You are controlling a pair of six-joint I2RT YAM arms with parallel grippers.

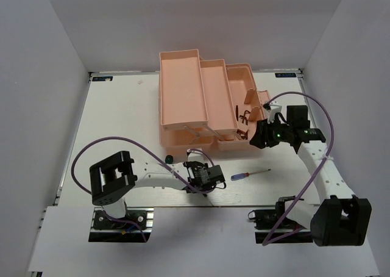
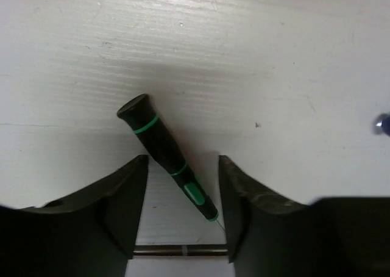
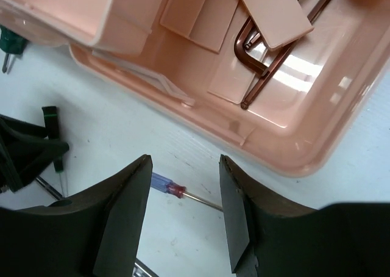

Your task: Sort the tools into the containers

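A stubby green screwdriver [image 1: 169, 160] lies on the table [image 1: 122, 106] just off the front left corner of the salmon-pink toolbox [image 1: 183, 88], and a careless sweep of the arm could knock it. Beside it, the left gripper [image 2: 183, 164] has its fingers spread and grasping nothing. They straddle the handle of the slim green-handled screwdriver [image 2: 161, 146], which lies slantwise on the table. Because the jaws sit across the slant, closing here could pivot the tool or let it squirt out. The fingertips are very near the surface. Further right, the blue-and-red-handled screwdriver [image 1: 247, 174] lies alone on the table. The right gripper [image 3: 183, 167] hangs above it, spread and empty, close to the lower tray holding the hex keys [image 3: 256, 57]. A descent could clip that rim, or crowd the left arm.
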